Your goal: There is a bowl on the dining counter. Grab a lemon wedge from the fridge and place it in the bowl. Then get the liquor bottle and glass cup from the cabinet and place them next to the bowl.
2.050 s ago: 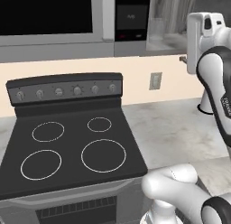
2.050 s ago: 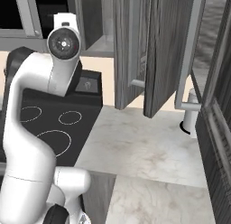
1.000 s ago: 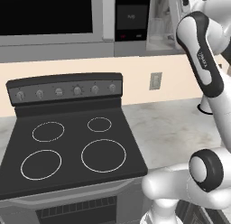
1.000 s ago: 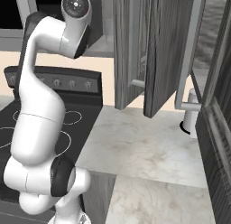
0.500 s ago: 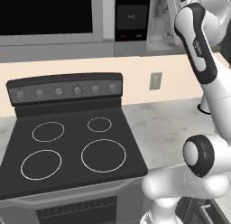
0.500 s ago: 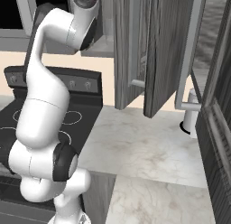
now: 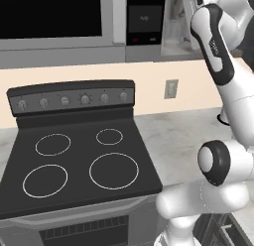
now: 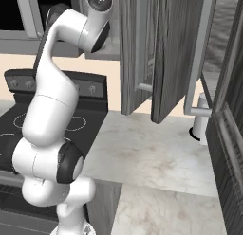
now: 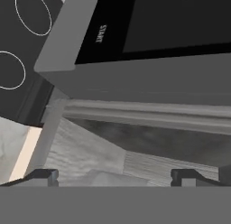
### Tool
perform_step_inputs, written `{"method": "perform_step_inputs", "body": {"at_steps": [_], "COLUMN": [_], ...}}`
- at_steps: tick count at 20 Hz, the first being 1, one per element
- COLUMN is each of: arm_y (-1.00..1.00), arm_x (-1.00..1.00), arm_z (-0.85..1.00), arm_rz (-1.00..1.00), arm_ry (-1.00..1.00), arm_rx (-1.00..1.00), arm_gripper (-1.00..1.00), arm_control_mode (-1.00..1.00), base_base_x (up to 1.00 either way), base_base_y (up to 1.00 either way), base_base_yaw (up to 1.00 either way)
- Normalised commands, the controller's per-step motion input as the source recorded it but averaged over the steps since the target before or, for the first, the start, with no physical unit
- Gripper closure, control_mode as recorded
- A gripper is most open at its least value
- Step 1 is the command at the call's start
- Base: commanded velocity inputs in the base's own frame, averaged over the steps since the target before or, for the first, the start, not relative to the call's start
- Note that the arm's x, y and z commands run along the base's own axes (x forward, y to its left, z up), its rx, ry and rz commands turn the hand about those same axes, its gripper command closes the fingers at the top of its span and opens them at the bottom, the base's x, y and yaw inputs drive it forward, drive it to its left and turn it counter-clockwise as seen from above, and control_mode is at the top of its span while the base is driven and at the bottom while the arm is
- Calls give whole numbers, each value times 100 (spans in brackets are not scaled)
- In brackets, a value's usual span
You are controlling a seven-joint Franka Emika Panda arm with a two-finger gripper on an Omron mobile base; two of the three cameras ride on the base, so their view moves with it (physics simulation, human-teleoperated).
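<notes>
My arm reaches high, its wrist (image 8: 99, 1) up beside the open cabinet (image 8: 163, 54). In the hand view my gripper (image 9: 113, 175) is open, its two dark fingertips (image 9: 43, 175) set wide apart with nothing between them. It looks at a grey wood-grain cabinet panel (image 9: 85, 151) just under the microwave's black control panel, which is marked "START". The cabinet's pale interior (image 7: 173, 27) is blurred. The liquor bottle and the glass cup are hidden. The bowl, the dining counter, the lemon wedge and the fridge are out of view.
A black stove (image 7: 79, 160) with four ring burners stands below left, under the microwave (image 7: 59, 17). Two cabinet doors (image 8: 137, 49) hang open over the veined worktop (image 8: 152, 153). A white cylinder (image 8: 201, 120) stands by the wall. A dark panelled unit (image 8: 230, 134) closes the right side.
The arm has swung upward from stove height toward the cabinet and the microwave's edge. The gripper stays open. The base has not moved.
</notes>
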Motion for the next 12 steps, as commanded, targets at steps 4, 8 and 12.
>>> {"method": "perform_step_inputs", "body": {"at_steps": [4,8,12], "arm_y": [0,0,0], "arm_x": [28,28,34], "arm_z": [-11,-7,-8], "arm_rz": [0,0,0], "arm_ry": [0,0,0], "arm_rx": [0,0,0], "arm_gripper": [-100,-100,-100], "arm_control_mode": [-100,-100,-100], "base_base_x": [0,0,0], "base_base_y": [0,0,0], "base_base_yaw": [0,0,0]}}
